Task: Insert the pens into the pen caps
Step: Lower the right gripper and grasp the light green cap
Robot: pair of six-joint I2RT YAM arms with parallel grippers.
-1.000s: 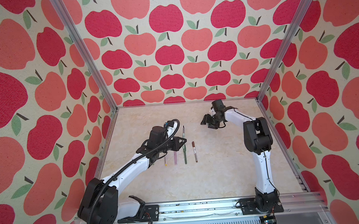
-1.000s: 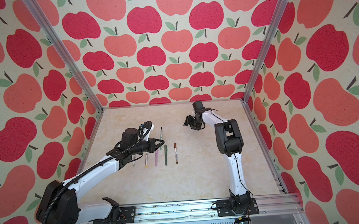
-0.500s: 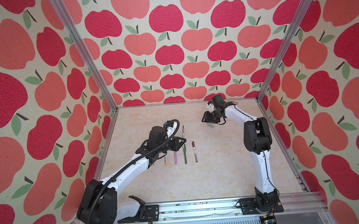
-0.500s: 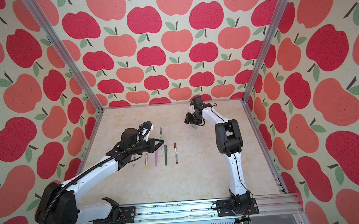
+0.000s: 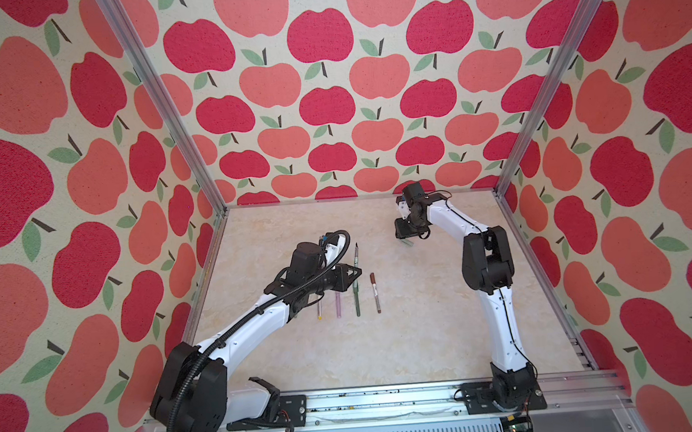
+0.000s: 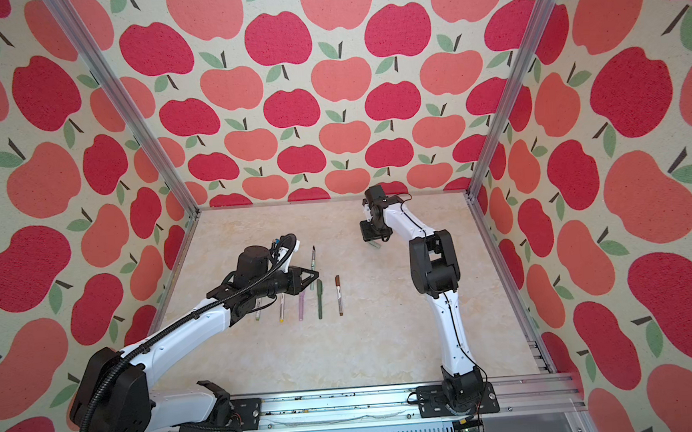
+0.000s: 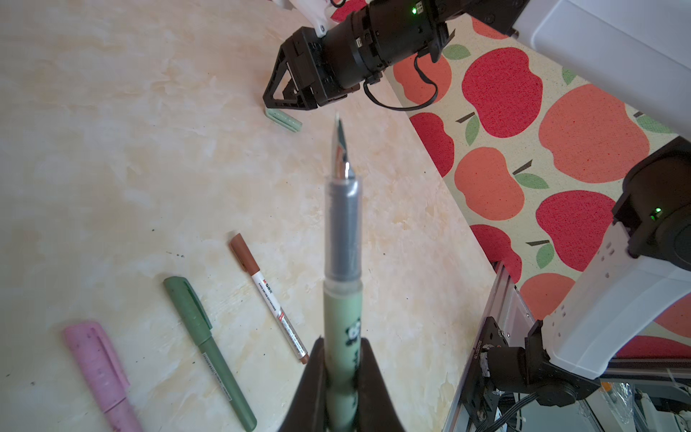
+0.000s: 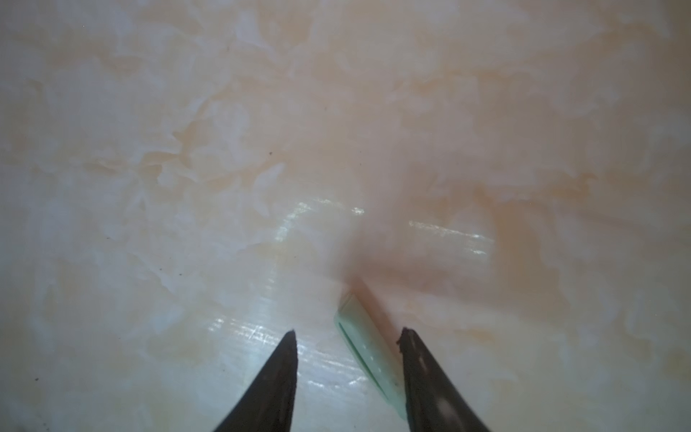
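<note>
Altogether, six pens and one loose cap can be counted in a top view. Five pens lie flat on the worktop [image 6: 386, 339] in a roughly parallel row, each apart from the next: a lime-ended pen [image 6: 258, 315] and a yellow-ended pen [image 6: 281, 310], both partly hidden under the left arm [image 6: 185, 332], then a pink pen [image 7: 99, 370], a dark green pen [image 7: 205, 344] and a brown-capped pen [image 7: 267, 295]. The pink one is matte, faintly speckled plastic with a clip on its cap. The dark green one is slim and matte, also with a clip. The brown-capped one has a thin white barrel with small print and a brown dot at its tail. The sixth, the sage pen [image 7: 343, 239], is off the worktop and uncapped. The left hand [image 7: 342, 348] is clamped on its pale green barrel, which bears a small panda print. Beyond that come a translucent sleeve over grey and a tapered, shiny point. The single sage cap [image 8: 368, 355] is a short, pale green, ridged tube. It lies on its side on the glossy, cream marbled worktop, well apart from the row. The right hand [image 8: 347, 332] reaches down over it with its two dark pointed fingers [image 8: 273, 381] apart. The cap sits between them, against one finger and clear of the other.
</note>
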